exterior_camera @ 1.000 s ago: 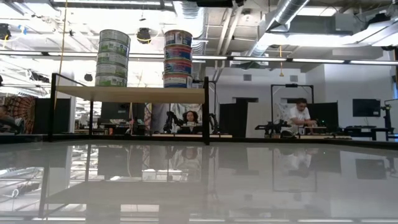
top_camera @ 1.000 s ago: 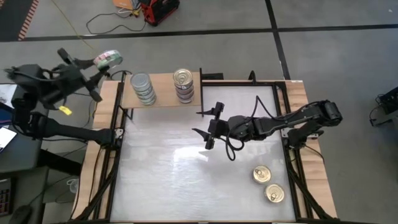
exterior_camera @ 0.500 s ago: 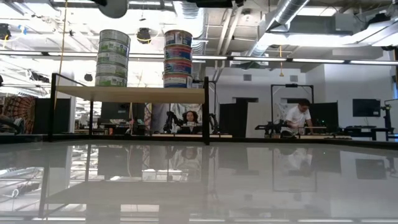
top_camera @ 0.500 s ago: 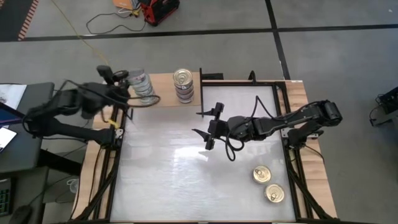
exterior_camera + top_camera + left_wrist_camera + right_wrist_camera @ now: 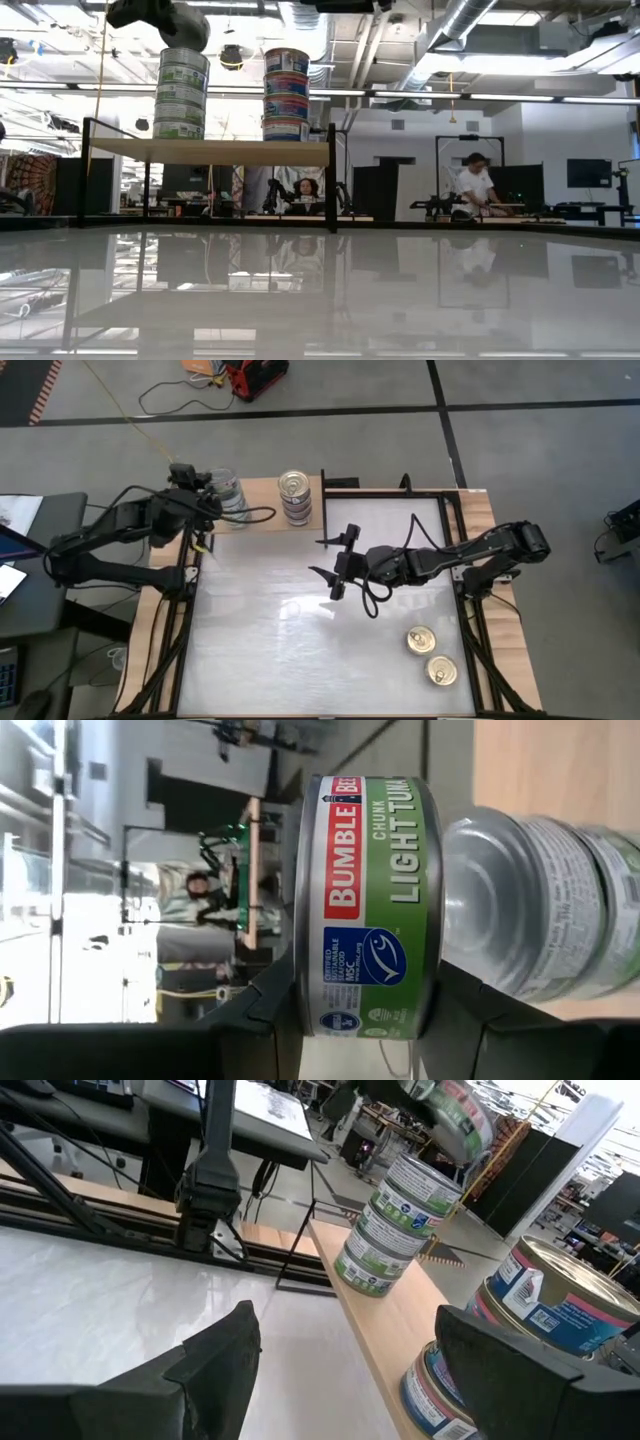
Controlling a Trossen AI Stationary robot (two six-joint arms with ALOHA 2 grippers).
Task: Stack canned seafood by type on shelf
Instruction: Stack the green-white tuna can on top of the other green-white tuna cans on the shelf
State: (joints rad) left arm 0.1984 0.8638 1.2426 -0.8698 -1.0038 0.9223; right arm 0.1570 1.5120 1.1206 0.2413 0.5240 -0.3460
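Tins (image 5: 432, 656) with gold lids sit near right on my table (image 5: 260, 650). Mid-table, my right claw (image 5: 333, 559) hangs spread, empty. Far left, my left claw (image 5: 360, 1010) pinches a tin (image 5: 368, 906) reading "BUMBLE BEE CHUNK LIGHT TUNA", above the shelf's (image 5: 262, 519) green-labelled stack (image 5: 181, 94); smaller print is unreadable.

— Which colours are seen on the held tuna tin (image 5: 365, 900)?
— A green label with white lettering, a red panel and a blue square with a white fish mark is shown; the rims are silver.
— And the stacks on the light wood shelf (image 5: 262, 520)?
— Green-and-white labels are carried by the green-labelled stack (image 5: 181, 95); blue, pink and white ones by the blue-labelled stack (image 5: 286, 95), which is topped in gold.
— The two loose tins (image 5: 430, 656)?
— Gold lids are shown against the glossy white tabletop (image 5: 300, 650).
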